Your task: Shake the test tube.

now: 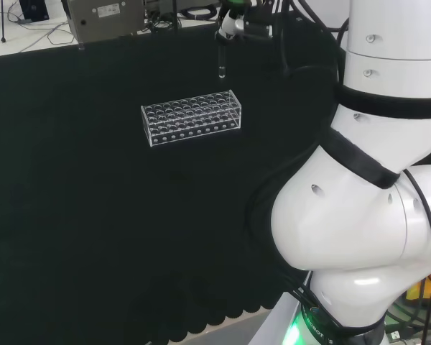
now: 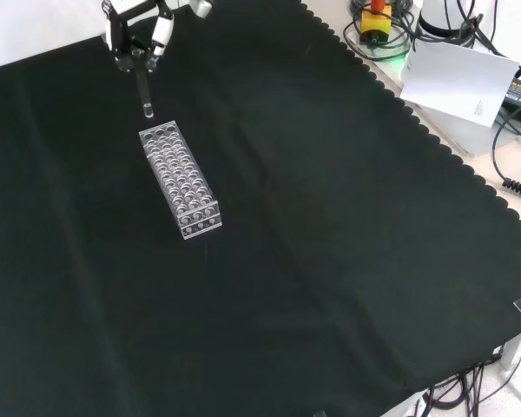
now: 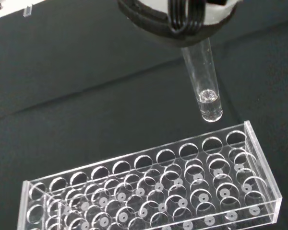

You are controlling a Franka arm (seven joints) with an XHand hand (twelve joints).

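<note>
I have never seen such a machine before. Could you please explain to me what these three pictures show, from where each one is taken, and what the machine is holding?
This is one white robot arm at a bench covered with black cloth. In place of a simple gripper it carries a black and white hand with fingers and a thumb.

The head view looks from behind and above the arm's base; the big white shapes at its right are the arm's own links. The front view looks down on the cloth from the opposite side, and the hand comes in at the top. The wrist view is taken from a camera at the wrist, so everything is close and large.

On the cloth lies a clear rack with rows of round holes, all empty. The hand pinches a glass test tube by its upper end. The tube hangs upright, above the cloth just beyond one end of the rack, with a little clear liquid at its bottom.
</note>
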